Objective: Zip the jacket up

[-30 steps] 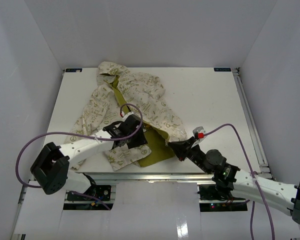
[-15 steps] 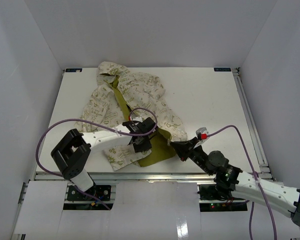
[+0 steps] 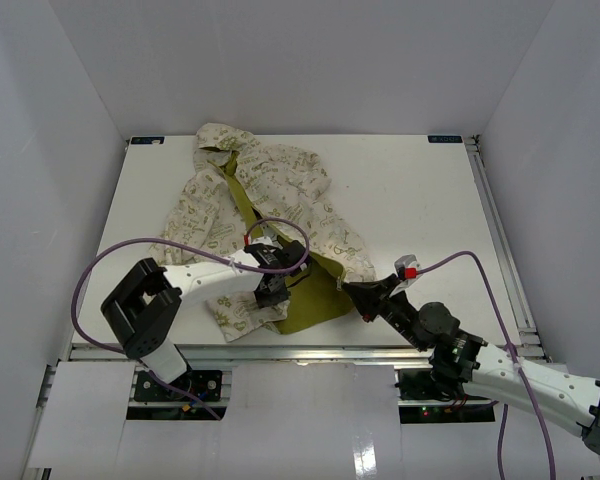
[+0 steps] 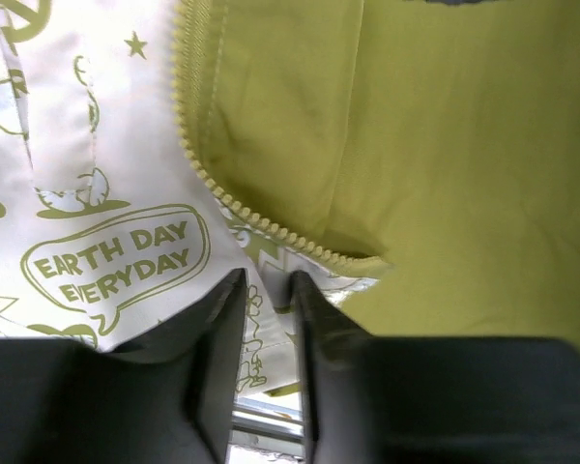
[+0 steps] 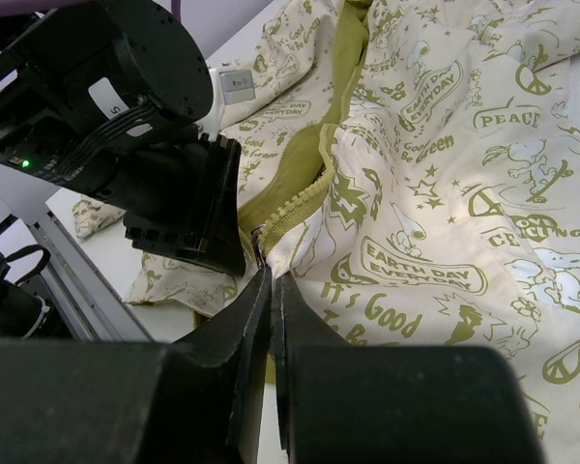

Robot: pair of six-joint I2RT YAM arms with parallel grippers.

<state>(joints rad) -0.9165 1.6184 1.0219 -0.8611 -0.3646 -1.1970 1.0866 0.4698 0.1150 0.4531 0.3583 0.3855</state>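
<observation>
Right claw clamped on jacket zipper; left claw narrowly apart beside "EARTH DAY EVERYDAY" print

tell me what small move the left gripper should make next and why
Probably close the left gripper on the jacket hem. Its fingers stand slightly apart with the cream corner between them, just below the end of the zipper teeth. The right gripper is shut on the opposite zipper edge, so both sides would then be held.
</observation>
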